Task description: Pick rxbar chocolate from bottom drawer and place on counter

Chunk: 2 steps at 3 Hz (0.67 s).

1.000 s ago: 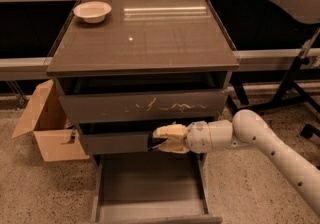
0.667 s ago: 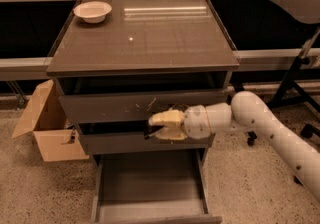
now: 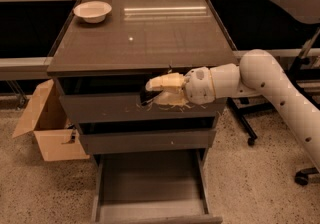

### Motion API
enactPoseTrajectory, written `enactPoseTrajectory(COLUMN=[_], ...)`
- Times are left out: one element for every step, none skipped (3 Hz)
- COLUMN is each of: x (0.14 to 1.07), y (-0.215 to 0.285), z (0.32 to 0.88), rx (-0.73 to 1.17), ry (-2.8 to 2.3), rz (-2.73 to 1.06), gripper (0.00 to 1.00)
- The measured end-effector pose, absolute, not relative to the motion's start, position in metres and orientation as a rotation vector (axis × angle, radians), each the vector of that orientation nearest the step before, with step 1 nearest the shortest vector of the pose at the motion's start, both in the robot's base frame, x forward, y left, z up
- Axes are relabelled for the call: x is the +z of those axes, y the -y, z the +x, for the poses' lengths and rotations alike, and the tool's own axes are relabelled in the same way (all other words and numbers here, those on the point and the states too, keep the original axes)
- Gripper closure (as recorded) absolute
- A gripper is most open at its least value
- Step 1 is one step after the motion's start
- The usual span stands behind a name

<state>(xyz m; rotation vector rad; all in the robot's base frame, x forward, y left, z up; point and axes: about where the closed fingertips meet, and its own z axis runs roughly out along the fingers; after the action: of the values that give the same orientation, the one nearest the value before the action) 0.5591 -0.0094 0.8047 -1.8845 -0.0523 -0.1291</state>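
My gripper (image 3: 151,94) is clamped on the rxbar chocolate (image 3: 144,97), just under the desk (image 3: 140,43) lip. Rising straight up could snag that edge and drop the bar into the open bottom drawer (image 3: 150,188).

No readable text, labels or numbers anywhere, not even on the brown cardboard box (image 3: 47,130). The cream claw (image 3: 151,94) sits against the scratched grey-brown drawer front (image 3: 100,109).

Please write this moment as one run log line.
end effector: shut on bar, before top drawer front, under counter edge | bottom drawer: open | bar on counter: not yet
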Motion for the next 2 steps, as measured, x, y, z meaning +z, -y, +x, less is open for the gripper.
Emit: enactPoseTrajectory(x=[0.805,0.85], y=[0.009,0.017], z=[0.559,0.573], rx=[-0.129,-0.217], ry=[0.052,0.037], rz=[-1.884,-1.81], gripper=[1.0,1.0])
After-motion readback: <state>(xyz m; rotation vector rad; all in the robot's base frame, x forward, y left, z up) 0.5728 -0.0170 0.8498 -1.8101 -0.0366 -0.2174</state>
